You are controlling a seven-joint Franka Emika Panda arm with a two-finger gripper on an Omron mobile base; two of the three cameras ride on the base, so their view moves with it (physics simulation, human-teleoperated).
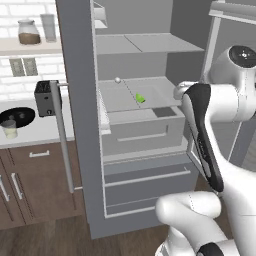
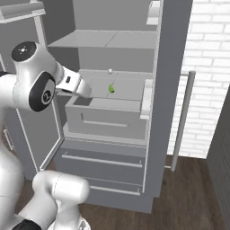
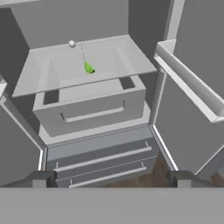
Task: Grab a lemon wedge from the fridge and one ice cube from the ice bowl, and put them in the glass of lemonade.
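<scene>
Yellow-green and tiny, the lemon wedge (image 1: 140, 98) is sitting on a pale grey shelf (image 1: 125, 97) inside the fridge (image 1: 80, 125), roughly in the middle of that shelf, with a small white ball (image 1: 118, 79) further back near the rear wall and well apart from it. Both fridge doors are swung wide open, so you can look straight in. Right under the wedge's shelf there's a grey drawer (image 1: 140, 132) with a bar handle, pulled a bit toward the robot, and below that two more drawers closer to the floor. From the hand view the wedge (image 3: 89, 68) is far off up top, and the gripper (image 3: 111, 179) is well short of it, fingers (image 3: 43, 178) spread wide apart with nothing between them, so it's open and empty. In the right base view the wedge (image 2: 111, 89) shows on the same shelf, with the white arm reaching in from the left toward the fridge interior. Off to the left of the fridge, on the light counter (image 1: 35, 132), there's the glossy black ice bowl (image 1: 17, 117), the glass of lemonade (image 1: 10, 130) just in front of it, and a dark toaster (image 1: 46, 97) closer to the fridge side. Above that a shelf holds a brown-filled jar (image 1: 28, 32) and a taller grey glass (image 1: 49, 26).
</scene>
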